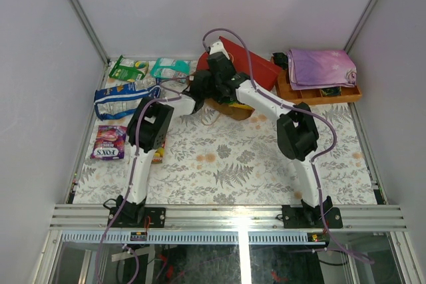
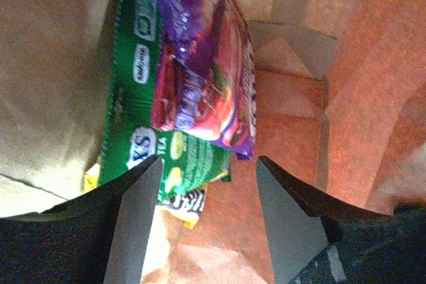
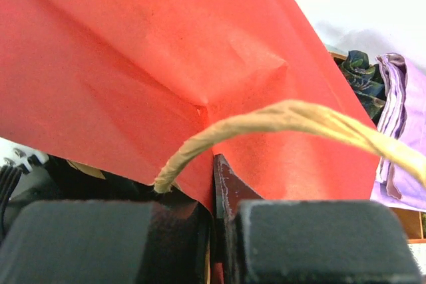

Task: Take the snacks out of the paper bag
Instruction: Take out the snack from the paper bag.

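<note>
The red paper bag [image 1: 256, 68] lies at the back middle, mouth toward the left. My right gripper [image 1: 219, 70] is shut on the bag's upper rim [image 3: 200, 164], by its string handle [image 3: 279, 121]. My left gripper [image 2: 208, 177] is open inside the bag, its fingers [image 2: 136, 221] just short of a green Fox's packet [image 2: 130, 118], a purple packet [image 2: 206, 78] and a yellow packet corner [image 2: 183, 203] on the brown inside. Outside, at the left, lie a green packet [image 1: 128, 69], a teal packet [image 1: 170, 67], a blue-white bag [image 1: 122, 98] and a purple Fox's packet [image 1: 109, 143].
A brown wooden tray [image 1: 319, 91] with a folded purple cloth [image 1: 321, 66] stands at the back right, next to the bag. Grey walls close in the sides and back of the floral tabletop [image 1: 233, 164].
</note>
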